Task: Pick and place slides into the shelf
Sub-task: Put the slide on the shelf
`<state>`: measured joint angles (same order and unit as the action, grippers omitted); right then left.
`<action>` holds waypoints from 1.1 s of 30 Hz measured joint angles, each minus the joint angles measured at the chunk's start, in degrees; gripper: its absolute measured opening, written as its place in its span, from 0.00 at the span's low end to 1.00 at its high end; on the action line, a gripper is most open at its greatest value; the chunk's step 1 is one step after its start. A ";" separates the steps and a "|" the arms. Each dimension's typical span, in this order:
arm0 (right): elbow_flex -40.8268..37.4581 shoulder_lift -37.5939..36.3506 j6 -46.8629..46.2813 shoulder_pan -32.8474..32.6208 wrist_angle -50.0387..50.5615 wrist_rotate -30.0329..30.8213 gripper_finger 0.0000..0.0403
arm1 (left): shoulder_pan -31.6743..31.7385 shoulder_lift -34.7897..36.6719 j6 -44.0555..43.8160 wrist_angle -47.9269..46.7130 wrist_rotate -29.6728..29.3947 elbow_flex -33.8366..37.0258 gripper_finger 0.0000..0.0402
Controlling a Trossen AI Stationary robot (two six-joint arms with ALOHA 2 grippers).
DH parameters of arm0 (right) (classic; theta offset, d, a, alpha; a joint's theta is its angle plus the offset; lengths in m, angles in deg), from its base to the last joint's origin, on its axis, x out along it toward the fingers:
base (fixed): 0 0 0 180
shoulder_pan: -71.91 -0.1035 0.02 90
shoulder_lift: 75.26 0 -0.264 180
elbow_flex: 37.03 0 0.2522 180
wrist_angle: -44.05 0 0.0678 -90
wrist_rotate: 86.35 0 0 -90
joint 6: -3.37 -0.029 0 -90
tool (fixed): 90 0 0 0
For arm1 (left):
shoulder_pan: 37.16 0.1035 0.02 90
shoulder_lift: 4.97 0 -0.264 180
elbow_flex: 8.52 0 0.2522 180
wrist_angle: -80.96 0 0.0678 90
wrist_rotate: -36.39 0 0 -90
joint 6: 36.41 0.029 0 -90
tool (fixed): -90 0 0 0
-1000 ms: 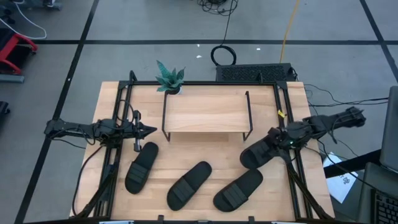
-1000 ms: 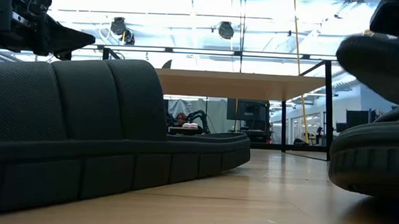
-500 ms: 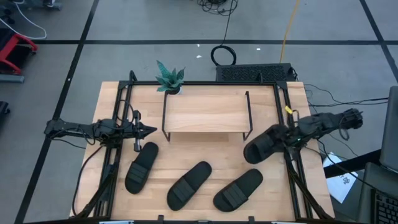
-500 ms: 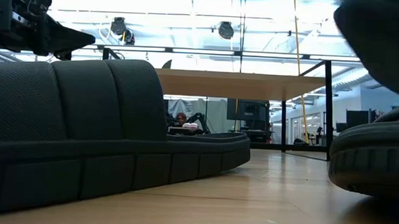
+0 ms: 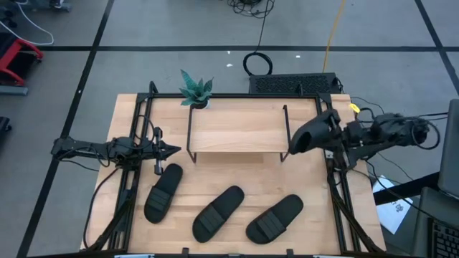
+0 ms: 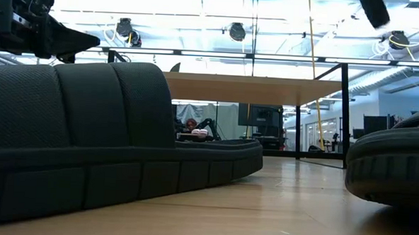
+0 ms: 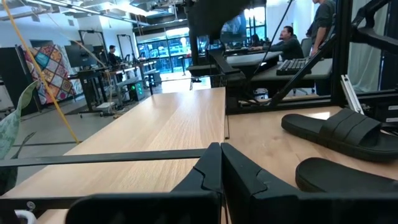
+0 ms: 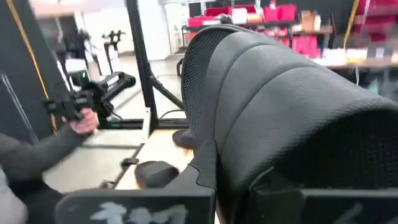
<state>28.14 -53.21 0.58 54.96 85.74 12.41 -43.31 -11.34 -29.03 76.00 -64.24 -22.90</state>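
**Right arm holds one slide in the air beside the shelf**

In the high view the right arm reaches in from the right edge of the frame, stretched almost level toward the left, its right gripper point(image 5: 331, 136) at the right end of the shelf point(image 5: 237, 129). Its jaws are clenched on a lifted slide point(image 5: 310, 135), which hangs clear of the table point(image 5: 315, 201) just beside the shelf's right black upright, heel toward the shelf. The right wrist view is filled by that slide's ribbed strap point(image 8: 292, 106), seated between the dark fingers point(image 8: 202, 168).

The left arm lies along the left edge of the table, pointing right, with the left gripper point(image 5: 168, 150) just left of the shelf's left leg; its jaws are pressed together with nothing between them, as the left wrist view shows.

Three slides rest on the table in the lower half of the high view: a left slide point(image 5: 163, 192), a middle slide point(image 5: 218, 213) and a right slide point(image 5: 275, 218). A small plant point(image 5: 195, 89) stands at the shelf's upper left corner.
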 joint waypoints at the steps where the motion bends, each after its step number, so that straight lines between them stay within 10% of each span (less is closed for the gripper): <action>1: 2.07 1.74 1.98 0.00 0.17 0.56 0.01 | -0.01 0.00 0.00 -0.01 0.00 0.00 0.02; 19: 50.72 37.74 10.56 11.66 38.01 8.79 0.01 | -0.01 0.00 1.92 -0.02 -0.02 0.00 0.02; 28: 60.21 46.71 32.26 25.20 33.32 0.80 0.01 | 0.01 0.00 1.47 0.00 -0.02 0.00 0.02; 33: 62.58 52.42 41.51 33.71 36.98 -18.87 0.00 | 0.00 0.01 1.46 -0.04 -0.02 0.00 0.02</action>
<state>90.73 -0.79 42.09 88.67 122.72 -6.46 -43.31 -11.33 -27.57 75.95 -64.26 -22.90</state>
